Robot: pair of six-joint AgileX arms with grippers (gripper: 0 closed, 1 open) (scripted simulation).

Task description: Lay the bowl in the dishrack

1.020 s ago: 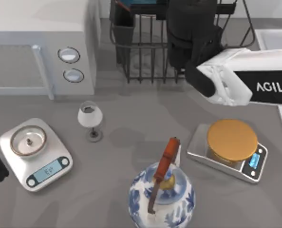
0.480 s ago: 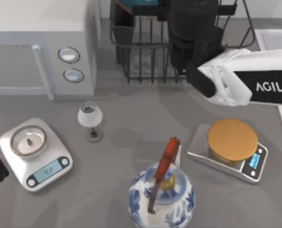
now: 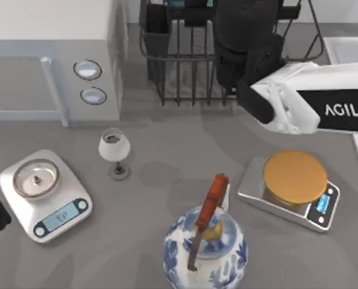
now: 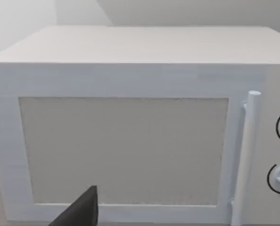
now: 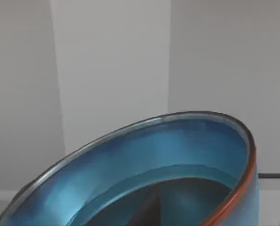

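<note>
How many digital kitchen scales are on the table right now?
2. A white scale with a steel platter sits at the table's left front; a silver scale with a round gold platter sits at right, below the right arm.

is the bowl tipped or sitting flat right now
Tipped. In the right wrist view the blue bowl has its rim slanting steeply, one side high, with the dishrack wire beside it.

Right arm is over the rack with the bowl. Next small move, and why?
Probably ease the right arm down: the blue bowl sits tilted close before its wrist camera, apparently held, above the dishrack at the table's far edge, so lowering it between the tines comes before letting go.
</note>
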